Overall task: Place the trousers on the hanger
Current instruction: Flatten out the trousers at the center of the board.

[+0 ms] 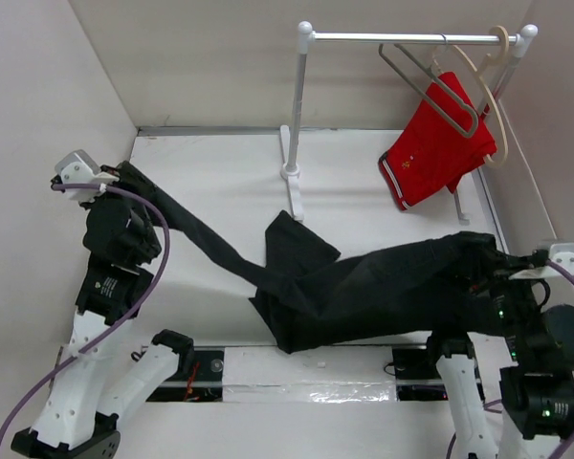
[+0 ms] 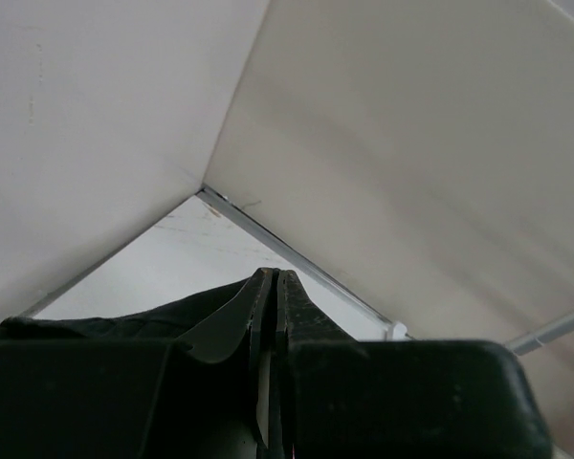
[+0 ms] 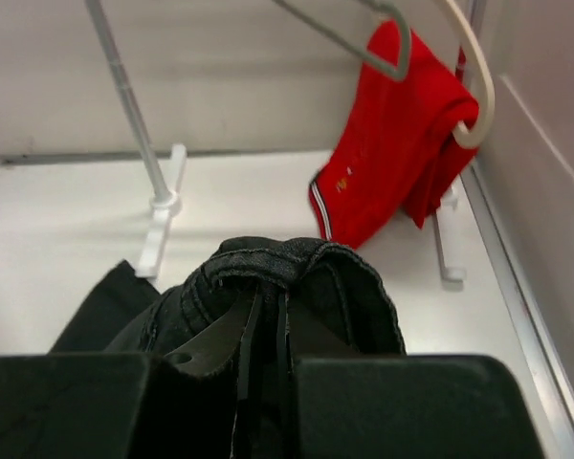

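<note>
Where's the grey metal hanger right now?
Top view, far right: the hanger hangs on the rail, just left of the cream hanger carrying the red shorts, beyond the trousers.

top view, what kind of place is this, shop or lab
Likely a lab robot test cell, not a shop: bare white walls box in a white table, the left arm and right arm sit at its near edge, and a small clothes rail stands on it.
</note>
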Available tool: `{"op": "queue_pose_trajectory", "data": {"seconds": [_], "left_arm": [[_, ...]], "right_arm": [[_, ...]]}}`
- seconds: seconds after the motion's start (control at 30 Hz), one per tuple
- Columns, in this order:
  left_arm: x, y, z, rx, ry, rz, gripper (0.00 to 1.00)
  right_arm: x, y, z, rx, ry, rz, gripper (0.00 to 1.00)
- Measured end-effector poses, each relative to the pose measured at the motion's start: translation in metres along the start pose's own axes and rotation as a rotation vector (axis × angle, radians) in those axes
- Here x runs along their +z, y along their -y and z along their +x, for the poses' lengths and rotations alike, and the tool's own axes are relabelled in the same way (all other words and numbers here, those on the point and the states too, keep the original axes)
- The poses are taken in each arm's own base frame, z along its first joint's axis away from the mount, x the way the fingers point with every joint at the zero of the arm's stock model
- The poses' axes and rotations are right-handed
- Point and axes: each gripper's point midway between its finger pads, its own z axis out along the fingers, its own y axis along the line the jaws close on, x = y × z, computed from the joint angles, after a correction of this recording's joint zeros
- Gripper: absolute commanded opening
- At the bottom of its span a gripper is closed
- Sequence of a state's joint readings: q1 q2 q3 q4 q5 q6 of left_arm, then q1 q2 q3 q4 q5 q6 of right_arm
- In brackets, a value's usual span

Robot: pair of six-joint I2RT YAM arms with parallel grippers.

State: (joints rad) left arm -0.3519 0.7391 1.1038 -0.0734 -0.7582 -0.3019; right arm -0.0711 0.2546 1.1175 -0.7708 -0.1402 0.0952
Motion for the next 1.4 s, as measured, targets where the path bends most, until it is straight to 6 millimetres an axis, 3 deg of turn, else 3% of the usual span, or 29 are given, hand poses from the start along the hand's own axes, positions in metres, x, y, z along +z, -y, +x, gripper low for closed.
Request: {"op": "queue_pose_trajectory", "data": {"seconds": [0.07, 0.17, 0.27, 0.33, 0.4, 0.5, 0.67, 0.77, 0.87, 0.93, 0.97, 1.03, 1.07, 1.2, 1.23, 1.33, 1.37, 1.4], "left_arm": [[0.003, -0.003, 0.001, 0.014, 0.005, -0.025, 0.00], [0.012, -0.006, 0.015, 0.049, 0.002, -0.070, 0.00], [0.031, -0.013, 0.050, 0.125, -0.042, -0.135, 0.00], [0.051, -0.021, 0.072, 0.159, -0.078, -0.180, 0.00], [0.073, -0.035, 0.098, 0.191, -0.127, -0.231, 0.00], [0.095, -0.054, 0.132, 0.209, -0.200, -0.285, 0.00], [0.114, -0.059, 0.155, 0.193, -0.243, -0.296, 0.00], [0.135, -0.053, 0.160, 0.184, -0.246, -0.299, 0.00], [0.159, -0.049, 0.175, 0.187, -0.254, -0.305, 0.00], [0.169, -0.049, 0.192, 0.199, -0.278, -0.302, 0.10], [0.172, -0.049, 0.202, 0.206, -0.297, -0.293, 0.29], [0.177, -0.048, 0.221, 0.227, -0.340, -0.275, 0.48], [0.182, -0.044, 0.228, 0.232, -0.357, -0.261, 0.57], [0.205, -0.020, 0.235, 0.230, -0.379, -0.198, 0.72], [0.205, -0.014, 0.236, 0.228, -0.380, -0.180, 0.71], [0.197, 0.001, 0.235, 0.214, -0.387, -0.134, 0.54], [0.188, 0.010, 0.238, 0.209, -0.395, -0.110, 0.45], [0.175, 0.022, 0.241, 0.204, -0.408, -0.075, 0.21]], "right_arm": [[0.009, 0.008, 0.022, 0.007, -0.053, 0.027, 0.01], [0.040, 0.021, 0.089, 0.037, -0.247, 0.063, 0.00], [0.064, 0.040, 0.157, 0.059, -0.458, 0.154, 0.00], [0.071, 0.054, 0.188, 0.062, -0.543, 0.231, 0.00], [0.077, 0.064, 0.197, 0.058, -0.570, 0.283, 0.00], [0.098, 0.080, 0.192, 0.060, -0.548, 0.357, 0.00], [0.133, 0.131, 0.197, 0.116, -0.519, 0.505, 0.01], [0.150, 0.163, 0.216, 0.177, -0.539, 0.562, 0.05], [0.163, 0.186, 0.248, 0.249, -0.607, 0.572, 0.06], [0.167, 0.194, 0.265, 0.313, -0.628, 0.564, 0.18], [0.170, 0.196, 0.269, 0.342, -0.622, 0.556, 0.32], [0.177, 0.194, 0.267, 0.374, -0.590, 0.530, 0.56], [0.183, 0.191, 0.262, 0.371, -0.569, 0.511, 0.80], [0.208, 0.156, 0.230, 0.299, -0.502, 0.390, 0.86], [0.212, 0.140, 0.218, 0.272, -0.479, 0.346, 0.83], [0.215, 0.078, 0.176, 0.175, -0.378, 0.174, 0.34], [0.213, 0.054, 0.164, 0.148, -0.342, 0.104, 0.00], [0.209, 0.028, 0.152, 0.123, -0.307, 0.026, 0.00]]}}
